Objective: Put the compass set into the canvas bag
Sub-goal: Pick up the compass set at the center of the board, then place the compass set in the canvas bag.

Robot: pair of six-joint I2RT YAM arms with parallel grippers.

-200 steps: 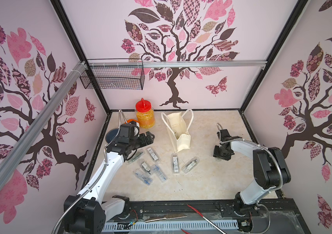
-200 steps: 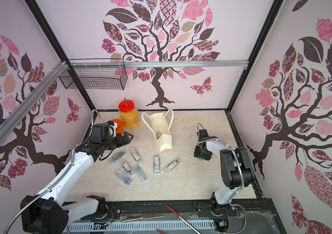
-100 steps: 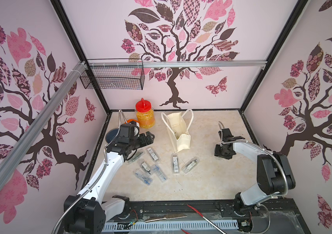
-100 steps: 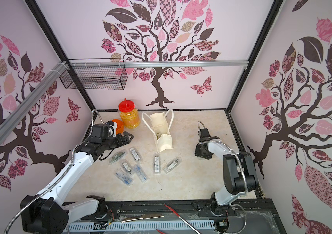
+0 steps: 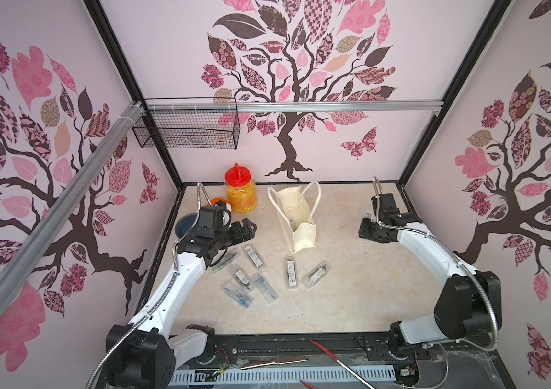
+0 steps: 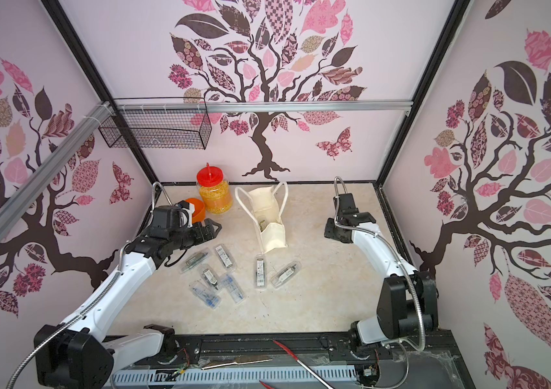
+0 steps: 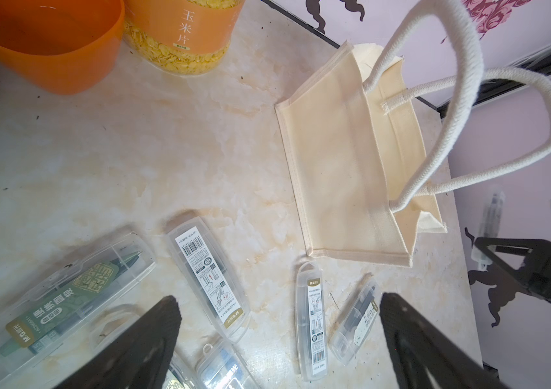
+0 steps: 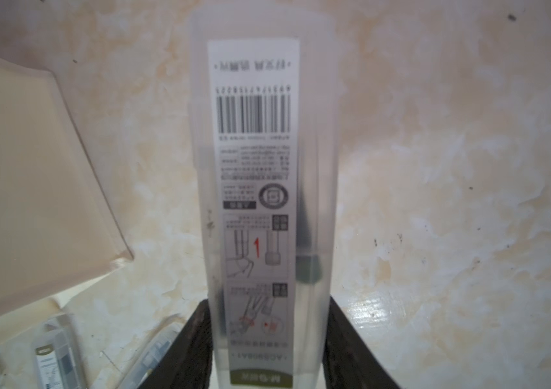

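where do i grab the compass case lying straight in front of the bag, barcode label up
Likely best: come straight down from above and close the jaws across its narrow width, on the two long edges. The case lies flat, label up, so only those sides offer a hold. Grip the half nearer the canvas bag, where the gap to the tilted case beside it is wider.

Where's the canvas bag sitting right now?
In both top views the canvas bag stands upright mid-table toward the back, just right of the red-lidded jar, with clear compass cases lying just in front of it.
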